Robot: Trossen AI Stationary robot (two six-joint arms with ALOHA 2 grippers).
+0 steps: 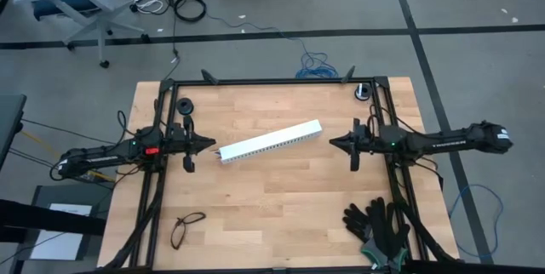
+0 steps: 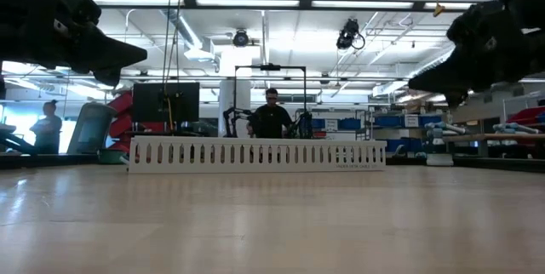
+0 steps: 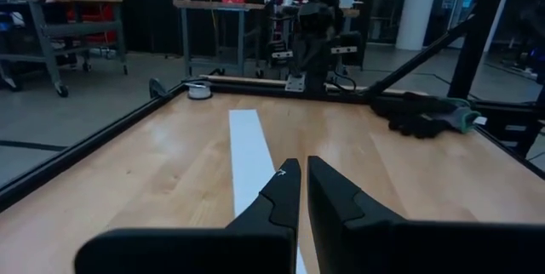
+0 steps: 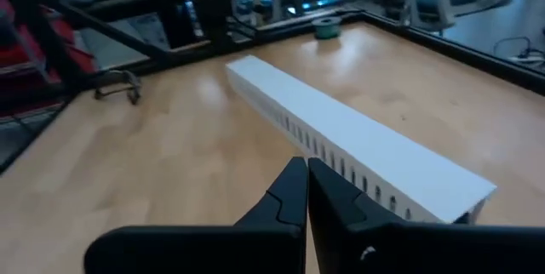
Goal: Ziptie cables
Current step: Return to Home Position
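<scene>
In the high view, the white cable duct (image 1: 271, 142) is being shown lying diagonally at the middle of the table (image 1: 281, 214), with its cover seated along its full length. The left gripper (image 1: 211, 145) is being held just beside the duct end on its own side, and the right gripper (image 1: 333, 141) is being held near the opposite end; neither is touching the duct. Only the cables' ends are being shown, sticking out of the duct's left end in the high view, and the rest is being judged to be enclosed inside the covered duct. A pair of glasses (image 1: 186, 225), black gloves (image 1: 379, 223) and a tape roll (image 1: 364, 92) are being left near the table edges. White lettering on the right arm is too small to be read. In the low view, the duct's slotted side wall is being presented across the table, with small print near one end that cannot be read; one gripper is being seen raised at each upper corner, and people are standing in the room beyond. In the left wrist view, the left fingers (image 3: 285, 193) are being held together with nothing between them. In the right wrist view, the right fingers (image 4: 294, 191) are likewise being held together, empty, above the duct. The task is being judged complete in substance; only the parking of both arms is being left.
</scene>
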